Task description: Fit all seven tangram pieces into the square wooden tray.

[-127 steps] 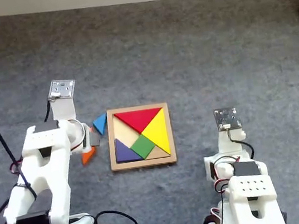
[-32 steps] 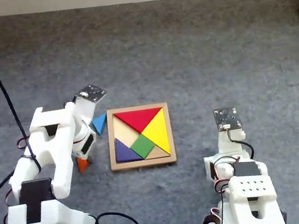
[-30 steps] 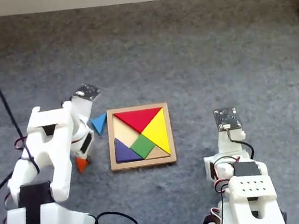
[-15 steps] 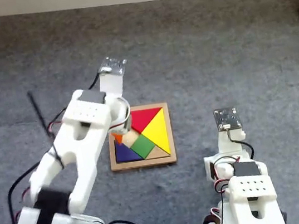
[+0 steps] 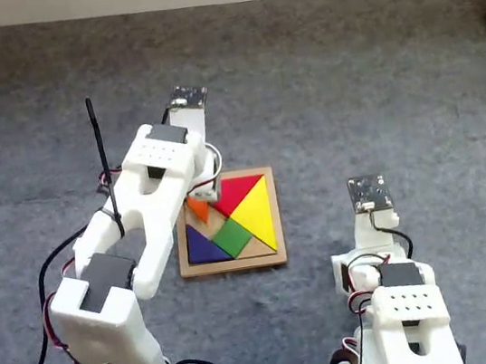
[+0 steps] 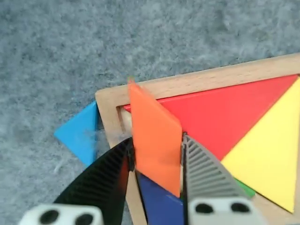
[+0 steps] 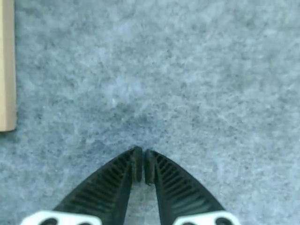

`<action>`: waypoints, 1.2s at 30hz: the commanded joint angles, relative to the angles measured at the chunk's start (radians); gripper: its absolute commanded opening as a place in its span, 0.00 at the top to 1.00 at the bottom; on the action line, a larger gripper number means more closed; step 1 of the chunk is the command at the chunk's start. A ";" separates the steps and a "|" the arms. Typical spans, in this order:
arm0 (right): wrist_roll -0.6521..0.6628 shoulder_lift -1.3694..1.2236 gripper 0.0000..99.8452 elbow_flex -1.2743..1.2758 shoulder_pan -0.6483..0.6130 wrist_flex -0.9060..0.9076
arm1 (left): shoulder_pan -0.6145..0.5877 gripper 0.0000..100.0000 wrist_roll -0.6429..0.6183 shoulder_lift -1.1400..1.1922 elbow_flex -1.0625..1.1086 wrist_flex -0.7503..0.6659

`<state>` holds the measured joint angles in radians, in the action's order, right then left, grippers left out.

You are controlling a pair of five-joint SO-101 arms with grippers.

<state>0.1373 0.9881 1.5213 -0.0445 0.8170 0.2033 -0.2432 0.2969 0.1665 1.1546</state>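
Counting from the high view: two arms, one square wooden tray (image 5: 237,265) at frame centre on grey carpet (image 5: 347,84), six coloured pieces that I can make out. Four of them lie flat in the tray: one red triangle (image 5: 231,191) along the upper edge, one yellow triangle (image 5: 255,212) on the right side, one green square (image 5: 232,236) low in the middle, one dark blue triangle (image 5: 200,246) in the lower left corner. A pale wood-coloured patch sits in the tray's lower right corner; can't tell if it is a piece or bare tray floor. Fifth piece, the orange parallelogram (image 6: 152,126), is pinched between the two jaws of the left gripper (image 6: 156,150), tilted on edge, over the tray's upper left corner next to the red triangle; whether it touches the tray floor I can't tell. Sixth piece, one light blue triangle (image 6: 79,133), lies on the carpet outside the tray, right against the outer side of the rim at that same corner. The left arm stretches from the lower left of the frame up over the tray's left side. The right arm sits lower right, well apart from the tray; the right gripper (image 7: 142,165) has its jaws pressed together on nothing, above bare carpet, with a strip of tray rim off to one side.
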 commanded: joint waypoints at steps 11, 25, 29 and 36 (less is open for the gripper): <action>0.011 0.004 0.96 0.010 0.005 -0.030 | 0.019 0.83 -0.014 -0.012 -0.050 0.078; 0.011 0.004 0.96 0.010 0.005 -0.030 | -0.019 0.71 -0.152 -0.007 -0.147 0.199; 0.011 0.004 0.96 0.010 0.005 -0.030 | -0.038 0.68 -0.161 -0.005 -0.159 0.222; 0.011 0.004 0.96 0.010 0.005 -0.030 | -0.087 0.74 -0.161 -0.008 -0.162 0.206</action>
<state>0.1373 0.9881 1.5213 -0.0445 0.8170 0.1588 -0.3997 0.2969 0.0453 1.3679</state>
